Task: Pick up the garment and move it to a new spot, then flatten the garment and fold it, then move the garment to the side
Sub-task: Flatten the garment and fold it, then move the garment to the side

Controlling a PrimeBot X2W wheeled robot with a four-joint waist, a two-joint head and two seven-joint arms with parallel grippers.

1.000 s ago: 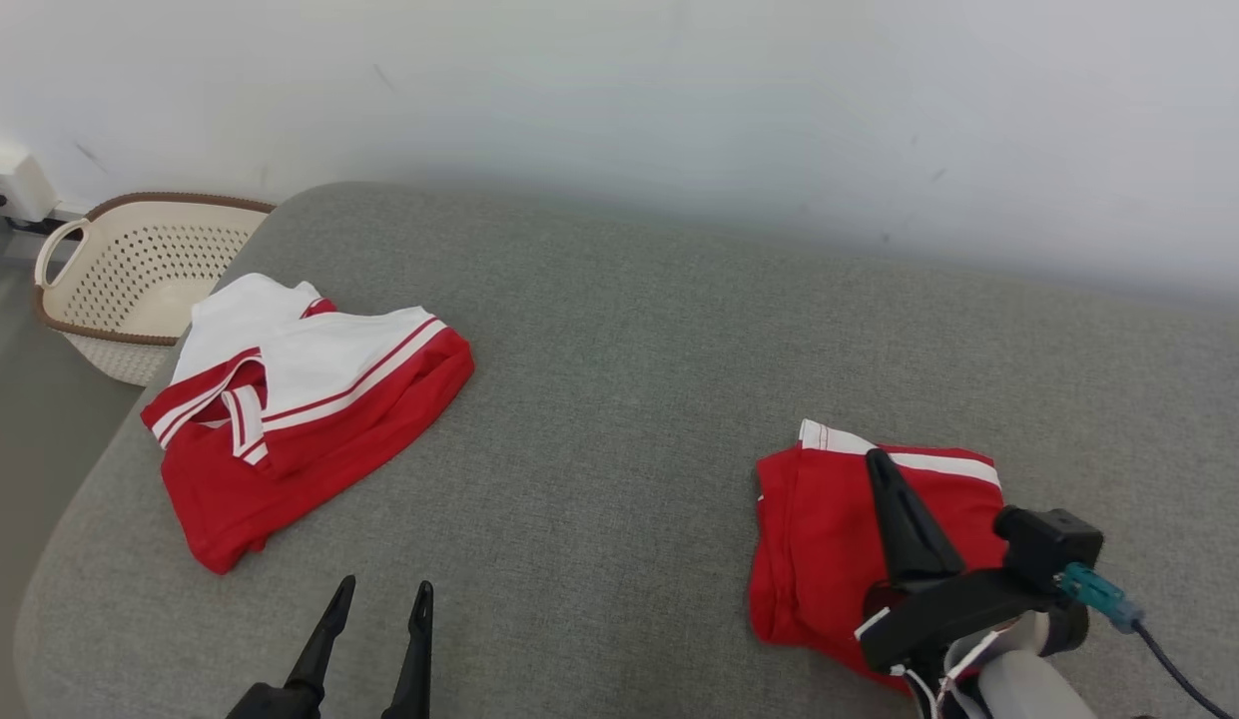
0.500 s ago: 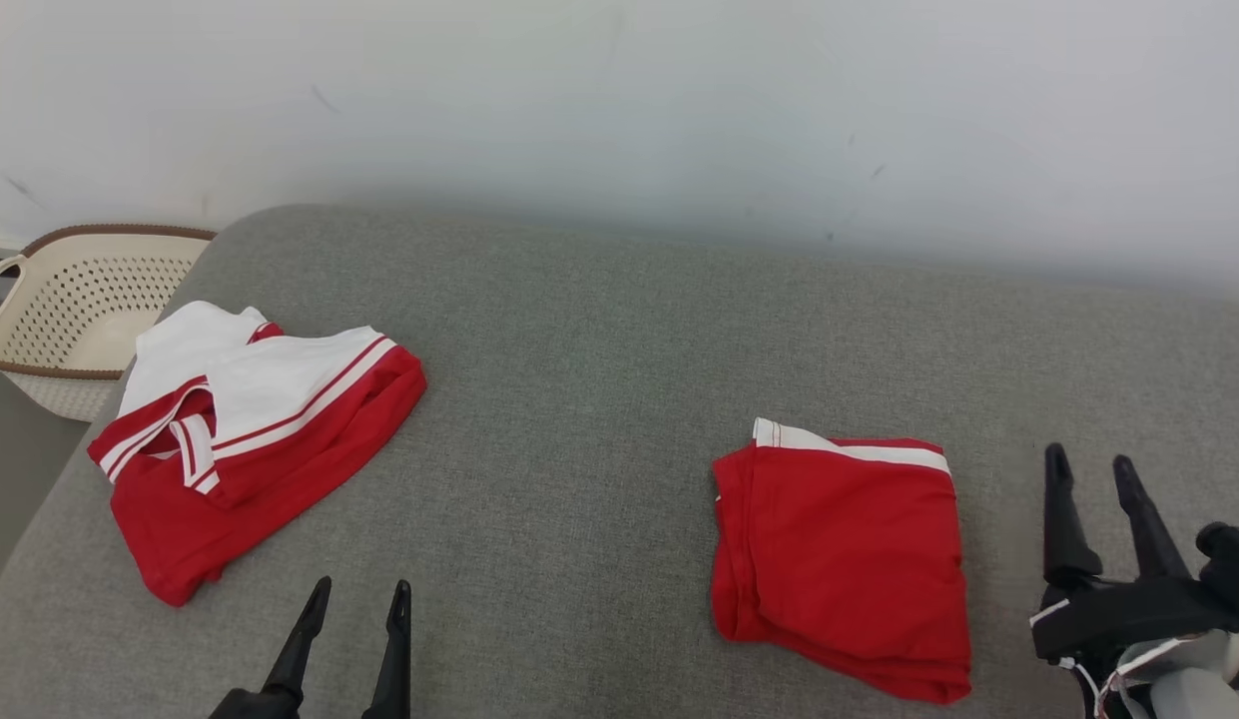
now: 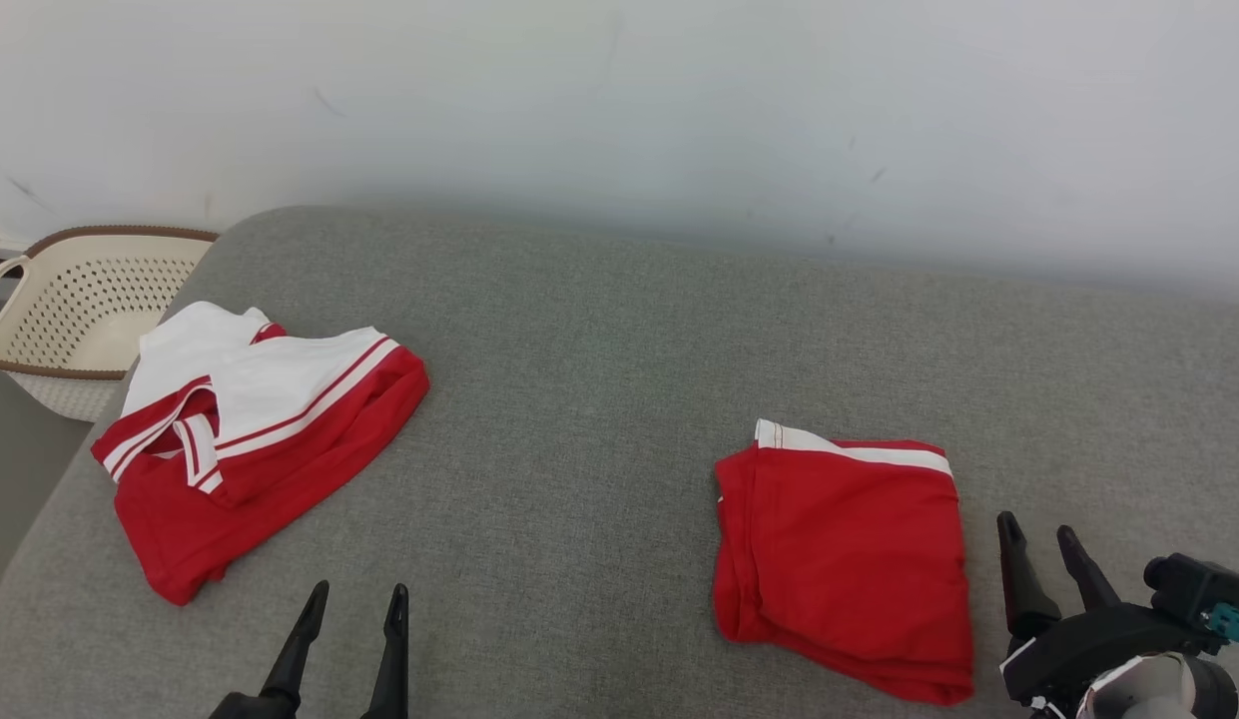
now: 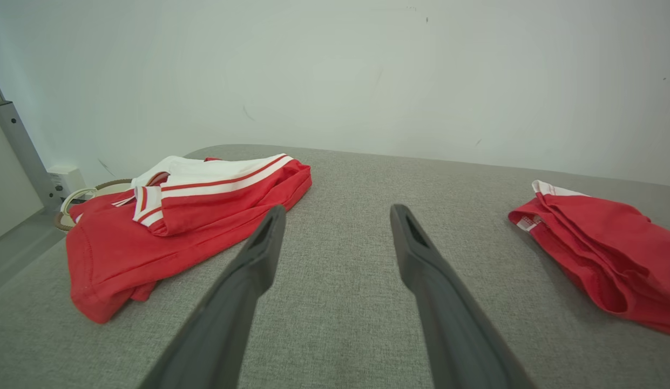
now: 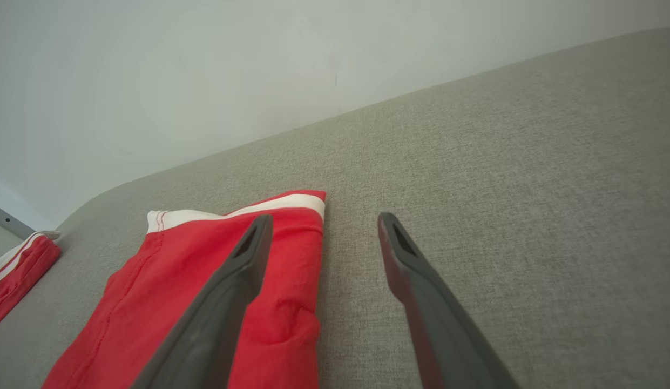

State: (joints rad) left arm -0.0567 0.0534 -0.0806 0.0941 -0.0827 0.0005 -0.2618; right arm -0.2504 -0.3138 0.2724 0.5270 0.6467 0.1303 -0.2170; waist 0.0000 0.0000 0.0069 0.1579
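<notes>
A folded red garment (image 3: 844, 559) with a white band along its far edge lies flat on the grey cushion (image 3: 619, 350), right of centre. Just right of it, my right gripper (image 3: 1035, 526) stands open, holding nothing. In the right wrist view the right gripper (image 5: 325, 217) points past the folded garment's (image 5: 167, 281) right edge, its left finger passing in front of the cloth. My left gripper (image 3: 357, 591) is open and empty near the front edge. A rumpled red-and-white garment (image 3: 250, 439) lies at the far left, ahead and left of the left gripper (image 4: 339, 209).
A cream perforated basket (image 3: 110, 234) with a brown rim stands off the cushion's left end, beside the rumpled garment. A pale wall runs along the back. Bare grey cushion stretches between the two garments and behind them.
My right gripper was shut over the folded garment; it has opened, let go and drawn back to the right and toward me. The head camera shifted a little. The left gripper stayed put.
</notes>
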